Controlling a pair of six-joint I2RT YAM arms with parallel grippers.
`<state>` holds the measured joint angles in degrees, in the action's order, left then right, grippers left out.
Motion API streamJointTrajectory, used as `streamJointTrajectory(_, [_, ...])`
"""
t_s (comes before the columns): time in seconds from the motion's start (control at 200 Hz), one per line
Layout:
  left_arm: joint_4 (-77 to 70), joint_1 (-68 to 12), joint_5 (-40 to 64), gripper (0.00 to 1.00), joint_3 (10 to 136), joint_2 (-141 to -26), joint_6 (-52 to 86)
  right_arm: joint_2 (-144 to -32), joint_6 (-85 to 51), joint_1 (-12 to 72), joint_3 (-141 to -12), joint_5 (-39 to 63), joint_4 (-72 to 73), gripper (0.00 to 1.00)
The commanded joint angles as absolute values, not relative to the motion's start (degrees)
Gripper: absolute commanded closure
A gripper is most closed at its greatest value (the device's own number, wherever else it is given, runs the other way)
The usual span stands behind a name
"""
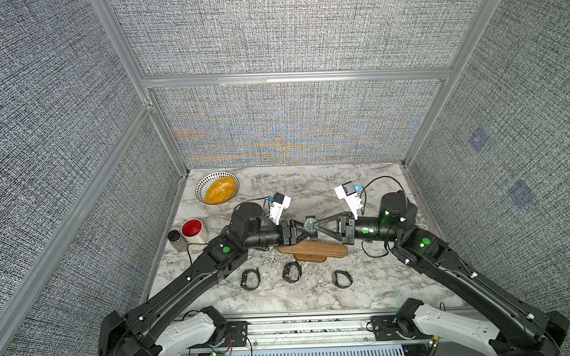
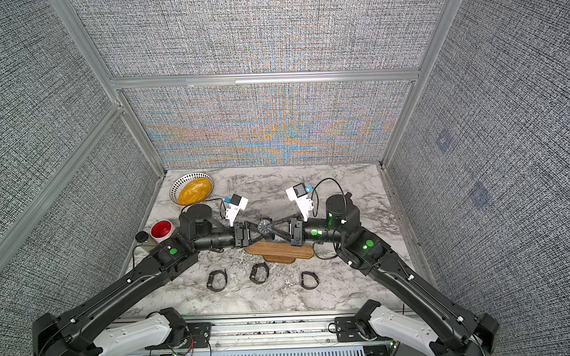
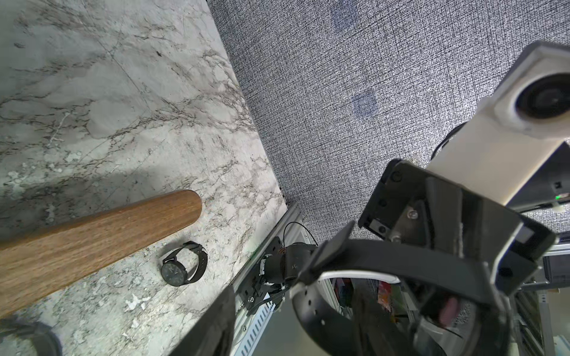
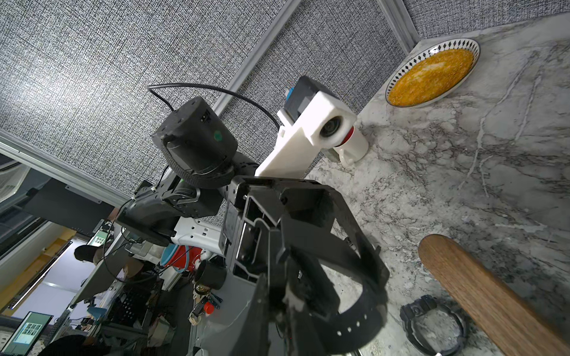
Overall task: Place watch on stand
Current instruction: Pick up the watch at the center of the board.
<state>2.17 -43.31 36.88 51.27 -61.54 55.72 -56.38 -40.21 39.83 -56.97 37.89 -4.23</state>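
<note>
Desk: white marble with grey veins [image 1: 310, 191].
Room: grey woven wall panels [image 1: 288, 38] on three sides, set in an aluminium frame [image 1: 293, 77].
Far left corner: a patterned bowl [image 1: 201, 183] with a yellow-orange filling.
Left edge: a white mug [image 1: 197, 238] with a red inside, just beside a small jar [image 1: 175, 239] with a black lid.
Stand [image 1: 312, 249]: a brown wooden bar on a shorter base, lying crosswise at mid-desk. It shows in both top views [image 2: 279, 250].
Nearer than the stand: three dark watches flat on the desk, well apart from each other. They are the left spare watch [image 1: 250, 279], the middle spare watch [image 1: 292, 271] and the right spare watch [image 1: 342, 279].
Watch [image 1: 310, 224]: dark, round face upward, in the air between the two hands. In the top views it sits over the far edge of the stand, and it is clear of the bar.
Right hand [image 1: 316, 228]: reaches in from the right with its jaws pinched together on the watch. In the right wrist view the perforated band [image 4: 361, 323] curls out from its tips.
Left hand [image 1: 306, 232]: reaches in from the left with its jaws apart on either side of the watch. In the left wrist view the band's loop [image 3: 370, 255] lies between them. The pads do not press on it yet.
Hands: tip to tip, meeting at the watch above the stand.
</note>
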Motion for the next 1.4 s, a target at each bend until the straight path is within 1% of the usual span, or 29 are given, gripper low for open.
streamJointTrajectory(0.0, [-2.20,-43.37,37.91,0.42,51.06,-61.60,56.42,-56.60,-40.61,40.30,-57.04,39.11,-1.06,1.00])
streamJointTrajectory(0.115, [-3.80,-43.42,38.30,0.43,50.89,-61.86,57.33,-56.58,-40.62,40.63,-57.15,39.20,-0.97,1.00])
streamJointTrajectory(0.42, [-9.08,-43.59,38.57,0.53,49.14,-62.01,60.42,-56.14,-40.80,40.83,-57.13,39.02,-0.80,1.00])
streamJointTrajectory(0.5, [-9.58,-43.68,38.67,0.58,49.04,-62.18,60.66,-55.99,-40.78,40.78,-57.13,38.87,-0.92,1.00])
streamJointTrajectory(0.591, [-9.54,-43.68,38.61,0.66,48.96,-62.16,60.58,-55.85,-40.70,40.79,-57.24,38.64,-1.27,1.00])
streamJointTrajectory(0.761, [-9.48,-43.68,38.29,0.76,48.96,-62.40,60.72,-55.64,-40.85,40.78,-56.93,37.41,-1.71,1.00])
streamJointTrajectory(0.881, [-9.32,-43.68,38.07,0.77,48.96,-62.91,60.79,-55.63,-40.87,40.81,-56.79,36.98,-2.02,1.00])
streamJointTrajectory(0.936, [-9.32,-43.73,38.12,0.79,48.95,-63.08,60.80,-55.72,-40.88,40.85,-56.78,37.03,-2.36,1.00])
streamJointTrajectory(1.036, [-9.19,-43.71,38.12,0.85,48.95,-63.41,60.78,-55.96,-40.69,40.83,-56.86,36.67,-3.02,1.00])
streamJointTrajectory(1.111, [-8.26,-43.76,37.75,0.92,49.12,-63.67,60.44,-56.25,-40.52,40.80,-57.04,36.16,-3.75,1.00])
streamJointTrajectory(1.176, [-6.67,-43.77,37.10,0.99,49.39,-63.79,59.86,-56.34,-40.35,40.85,-57.19,35.41,-4.72,0.92])
streamJointTrajectory(1.226, [-4.46,-43.73,36.19,1.00,49.72,-63.89,59.22,-56.51,-40.19,40.82,-57.37,34.79,-5.49,0.87])
streamJointTrajectory(1.276, [-2.07,-43.77,35.26,1.00,50.05,-63.98,58.38,-56.75,-39.82,40.78,-57.79,33.89,-6.74,0.78])
streamJointTrajectory(1.326, [0.01,-43.75,34.49,1.00,50.16,-64.13,57.61,-57.10,-39.20,40.79,-58.39,32.96,-8.48,0.73])
streamJointTrajectory(1.366, [1.21,-43.73,34.12,1.00,50.14,-64.30,57.22,-57.30,-38.63,40.71,-58.85,32.13,-9.89,0.64])
streamJointTrajectory(1.396, [2.01,-43.73,33.72,1.00,50.10,-64.37,56.98,-57.39,-38.37,40.69,-59.06,31.34,-10.86,0.55])
